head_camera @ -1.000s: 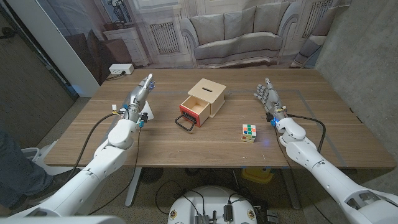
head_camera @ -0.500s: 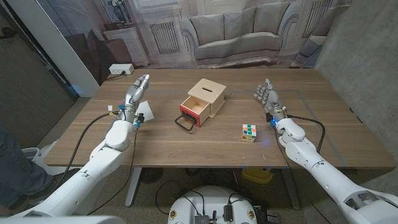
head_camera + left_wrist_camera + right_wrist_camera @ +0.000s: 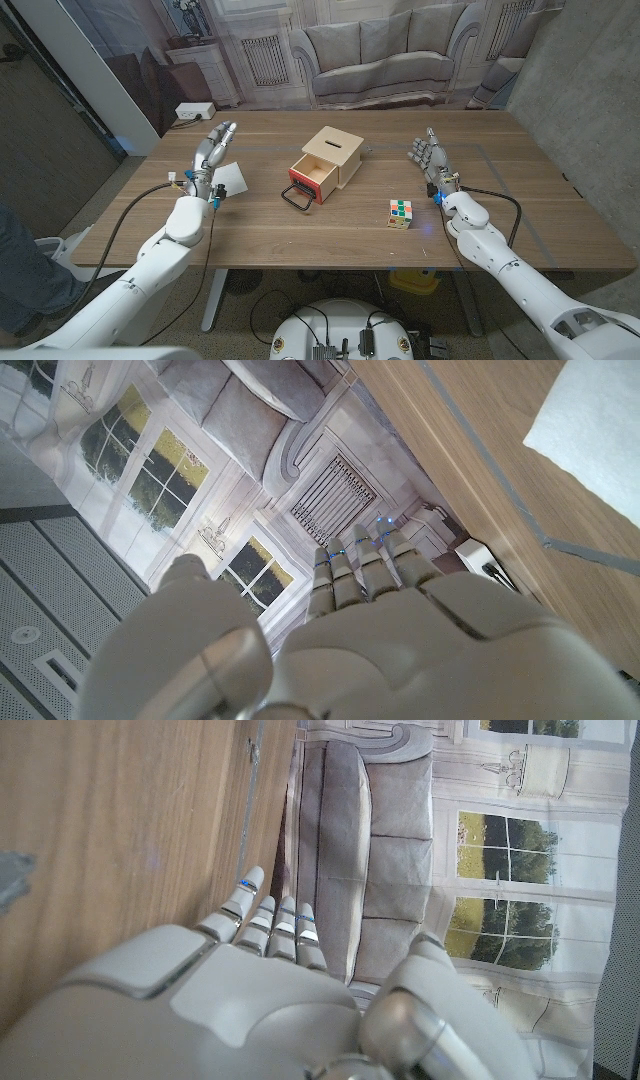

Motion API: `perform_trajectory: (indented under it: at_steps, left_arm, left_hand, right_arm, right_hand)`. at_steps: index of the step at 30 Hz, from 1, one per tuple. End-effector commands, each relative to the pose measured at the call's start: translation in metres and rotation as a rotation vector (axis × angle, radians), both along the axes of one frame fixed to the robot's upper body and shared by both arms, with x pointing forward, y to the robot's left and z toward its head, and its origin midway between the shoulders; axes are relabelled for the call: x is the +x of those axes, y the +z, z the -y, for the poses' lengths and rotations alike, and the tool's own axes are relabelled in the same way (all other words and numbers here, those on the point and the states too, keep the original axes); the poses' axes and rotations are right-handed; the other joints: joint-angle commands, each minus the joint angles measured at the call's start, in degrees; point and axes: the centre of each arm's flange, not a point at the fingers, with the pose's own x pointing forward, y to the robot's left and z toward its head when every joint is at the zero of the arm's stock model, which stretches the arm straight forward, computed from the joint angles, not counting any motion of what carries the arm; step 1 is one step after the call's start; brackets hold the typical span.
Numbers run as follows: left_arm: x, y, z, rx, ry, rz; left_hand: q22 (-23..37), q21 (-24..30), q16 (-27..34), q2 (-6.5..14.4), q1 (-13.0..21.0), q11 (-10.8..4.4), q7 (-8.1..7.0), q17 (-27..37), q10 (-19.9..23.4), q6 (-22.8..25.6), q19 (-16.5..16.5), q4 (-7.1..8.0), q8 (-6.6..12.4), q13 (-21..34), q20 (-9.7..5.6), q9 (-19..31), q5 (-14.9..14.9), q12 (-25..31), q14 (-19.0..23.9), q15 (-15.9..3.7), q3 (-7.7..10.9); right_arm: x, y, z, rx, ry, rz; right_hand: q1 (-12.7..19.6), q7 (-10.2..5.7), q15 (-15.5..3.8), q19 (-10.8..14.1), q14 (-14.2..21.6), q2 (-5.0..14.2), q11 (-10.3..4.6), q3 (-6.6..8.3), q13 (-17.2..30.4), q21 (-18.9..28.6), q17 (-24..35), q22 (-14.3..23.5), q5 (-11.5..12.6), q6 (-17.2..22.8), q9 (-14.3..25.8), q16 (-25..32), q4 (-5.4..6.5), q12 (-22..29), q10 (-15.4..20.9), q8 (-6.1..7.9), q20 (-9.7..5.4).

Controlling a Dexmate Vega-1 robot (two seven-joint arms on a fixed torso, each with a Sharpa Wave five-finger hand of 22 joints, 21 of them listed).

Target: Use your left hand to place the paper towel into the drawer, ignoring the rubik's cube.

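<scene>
Flat on the table (image 3: pixel 300 235) lies the paper towel (image 3: pixel 232 179) — left of the drawer (image 3: pixel 312 178), which stands pulled out of its wooden box (image 3: pixel 335 152). Left hand (image 3: pixel 213 150) just beside the towel's far edge, fingers extended, grasping nothing. Right hand (image 3: pixel 428 154) upright, fingers released — near the rubik's cube (image 3: pixel 400 212).

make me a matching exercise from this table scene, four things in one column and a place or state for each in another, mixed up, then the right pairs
Things:
1. paper towel
2. drawer
3. rubik's cube
4. right hand

Places or states:
A. pulled open from the wooden box, black handle in front
B. on the table between the box and the right arm
C. white, lying by the left hand
D. fingers apart, holding nothing

Pairs: 1-C, 2-A, 3-B, 4-D
</scene>
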Motion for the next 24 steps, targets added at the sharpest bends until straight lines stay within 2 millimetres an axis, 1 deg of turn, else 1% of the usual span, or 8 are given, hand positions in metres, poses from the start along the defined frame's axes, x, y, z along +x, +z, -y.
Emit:
perform_trajectory:
  at_steps: [1,7,8,10,21,24]
  left_arm:
    - [-0.009,-0.003,-0.006,0.058,0.125,0.003]
    - [-0.013,-0.002,-0.006,0.121,0.203,-0.02]
    - [-0.014,-0.002,-0.005,0.136,0.225,-0.018]
    - [-0.015,-0.003,-0.005,0.144,0.239,-0.02]
    - [-0.015,-0.009,-0.004,0.21,0.342,-0.03]
    - [-0.018,-0.009,-0.005,0.232,0.376,-0.03]
  left_hand:
    - [0.31,0.31,0.42,0.2,0.38,-0.2,-0.25,0.21,1.01,1.32,0.95,-0.13,0.33,0.13,-3.27,0.2,0.43,0.34,0.96,-2.3,-0.13]
    - [0.33,0.31,0.4,0.2,0.53,-0.29,-0.42,0.22,1.48,1.73,1.3,-0.19,0.33,0.14,-3.2,0.2,0.6,0.33,1.4,-2.33,-0.21]
    - [0.34,0.32,0.34,0.22,0.61,-0.54,-0.47,0.23,1.69,2.06,1.45,-0.21,0.41,0.14,-3.21,0.21,0.67,0.34,1.43,-2.31,-0.22]
    - [0.34,0.35,0.35,0.22,0.7,-0.61,-0.85,0.23,1.77,2.32,1.7,-0.25,0.44,0.14,-3.19,0.21,0.75,0.29,1.67,-2.51,-0.24]
    - [0.36,0.39,0.32,0.26,0.99,-0.81,-1.01,0.24,2.43,2.96,2.29,-0.37,0.47,0.15,-3.15,0.22,1.02,0.28,2.23,-2.74,-0.3]
    - [0.37,0.36,0.29,0.29,1.13,-1.21,-1.24,0.25,2.84,3.33,2.47,-0.42,0.5,0.16,-3.26,0.22,1.16,0.29,2.52,-2.95,-0.33]
  right_arm:
    - [-0.004,0.0,0.003,0.019,-0.007,0.013]
    - [-0.007,-0.001,0.009,0.038,-0.017,0.025]
    - [-0.009,0.0,0.011,0.037,-0.023,0.029]
    - [-0.01,0.001,0.012,0.037,-0.026,0.029]
    - [-0.019,0.006,0.019,0.042,-0.039,0.037]
    - [-0.021,0.006,0.02,0.043,-0.045,0.039]
  right_hand:
    - [0.1,-0.03,-0.02,0.45,0.38,0.36,0.04,0.09,0.26,-0.27,0.17,0.3,0.21,0.51,0.06,0.17,-0.3,0.44,0.79,0.39,-1.83]
    - [0.19,-0.05,-0.03,0.71,0.76,0.52,-0.24,0.1,0.26,-0.5,0.16,0.31,0.19,1.12,0.07,0.22,-0.37,0.59,1.41,0.54,-1.78]
    - [0.19,0.03,-0.07,0.77,0.83,0.52,-0.17,0.09,0.26,-0.52,0.16,0.31,0.19,1.2,0.07,0.23,-0.37,0.6,1.45,0.56,-1.79]
    - [0.19,-0.02,-0.03,0.82,0.87,0.53,-0.18,0.08,0.26,-0.54,0.16,0.32,0.18,1.26,0.07,0.23,-0.38,0.59,1.47,0.57,-1.77]
    - [0.18,-0.03,-0.05,1.1,1.16,0.56,-0.14,0.02,0.26,-0.72,0.16,0.33,0.15,1.52,0.07,0.25,-0.41,0.63,1.78,0.57,-1.78]
    - [0.16,-0.02,-0.05,1.14,1.19,0.57,-0.14,0.0,0.26,-0.78,0.16,0.33,0.14,1.56,0.07,0.24,-0.41,0.61,1.8,0.56,-1.78]
